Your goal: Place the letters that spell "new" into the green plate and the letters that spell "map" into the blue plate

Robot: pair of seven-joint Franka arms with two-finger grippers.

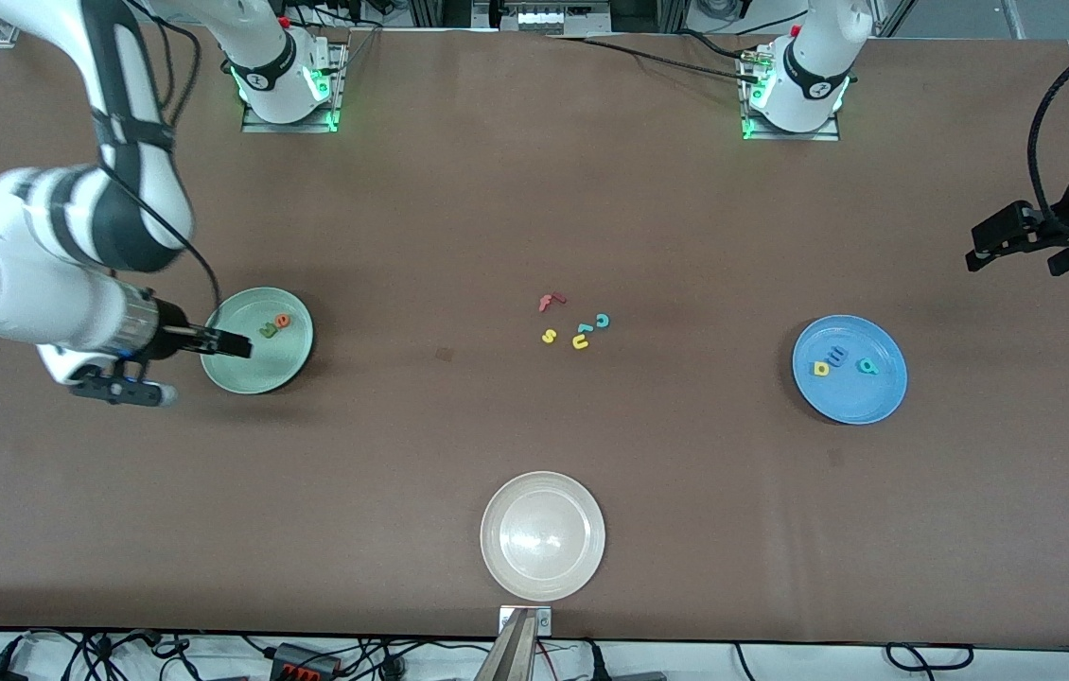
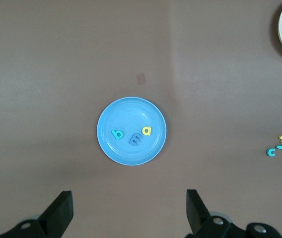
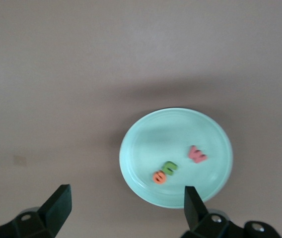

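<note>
Right gripper (image 3: pixel 123 208), jaws apart, empty, over green plate (image 3: pixel 146 134) rim | n (image 3: pixel 170 167), e (image 3: pixel 159 177), w (image 3: pixel 197 154) lay under it | left gripper (image 2: pixel 128 213), also wide and empty, above blue plate (image 2: pixel 106 129) (m, a, p seen inside) | a straight lift clear was advised.

Table (image 1: pixel 534 189): broad bare stretches are left between three well-separated plates and one central cluster of loose letters (image 1: pixel 574 324). Green plate (image 1: pixel 293 355), toward the right arm's end: overhung by the right pincer (image 1: pixel 230 342), fingers spread, with the bulky wrist alongside. Blue plate (image 1: pixel 861 402), toward the left arm's end: unobstructed from above; the left pincer (image 1: pixel 1017 241), fingers spread, is held high near the table's edge. Whitish plate (image 1: pixel 542 535), nearest the front camera: approachable from all sides.
</note>
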